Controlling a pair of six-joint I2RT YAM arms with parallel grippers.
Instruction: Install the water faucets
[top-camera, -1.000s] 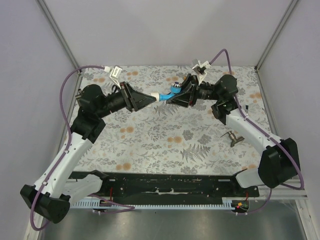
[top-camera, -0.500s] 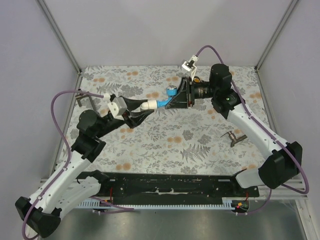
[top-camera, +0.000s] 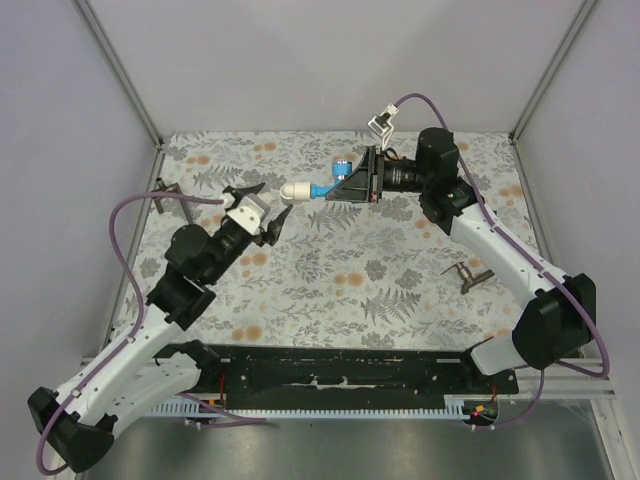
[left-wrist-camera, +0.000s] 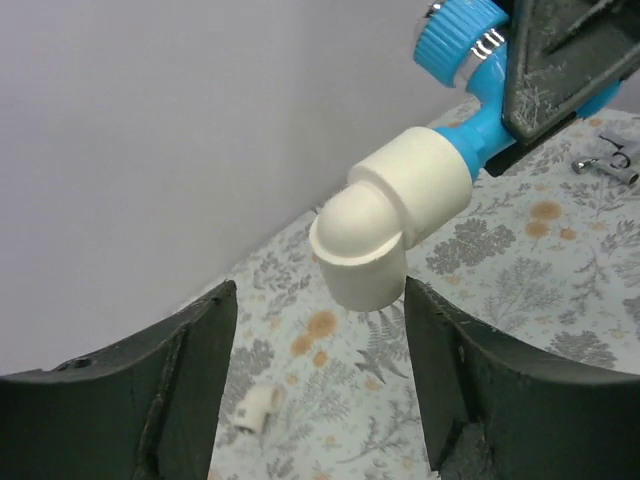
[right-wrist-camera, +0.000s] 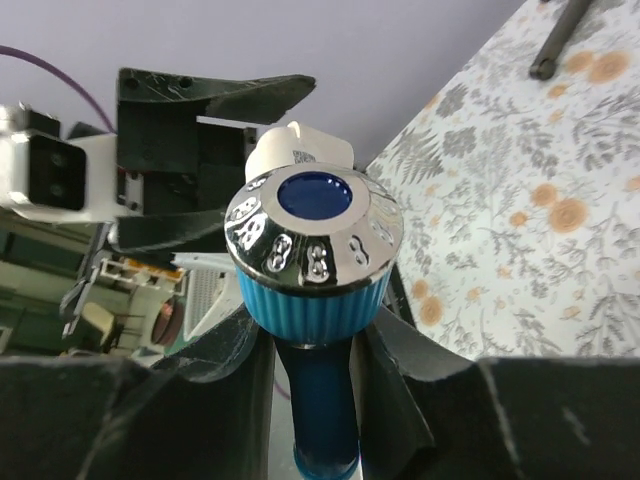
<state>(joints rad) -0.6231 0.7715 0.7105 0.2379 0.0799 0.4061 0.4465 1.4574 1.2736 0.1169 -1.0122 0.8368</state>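
A bright blue water faucet (top-camera: 328, 186) with a chrome-topped knob (right-wrist-camera: 312, 240) hangs above the far middle of the table. My right gripper (top-camera: 348, 188) is shut on its blue stem (right-wrist-camera: 325, 400). A white elbow fitting (left-wrist-camera: 385, 225) sits on the faucet's end, pointing down. My left gripper (top-camera: 262, 210) stands open just left of and below the elbow. In the left wrist view its fingers (left-wrist-camera: 160, 390) flank empty air under the fitting and touch nothing. The right wrist view shows the left gripper (right-wrist-camera: 200, 130) behind the knob.
A small white fitting (left-wrist-camera: 255, 408) lies on the floral table below the left gripper. One dark metal bracket (top-camera: 468, 274) lies at the right of the table and another (top-camera: 168, 195) by the left wall. Grey walls enclose three sides.
My left gripper has opened, let go of the white elbow and drawn back to the left. The right gripper has kept the faucet and held it at about the same height.
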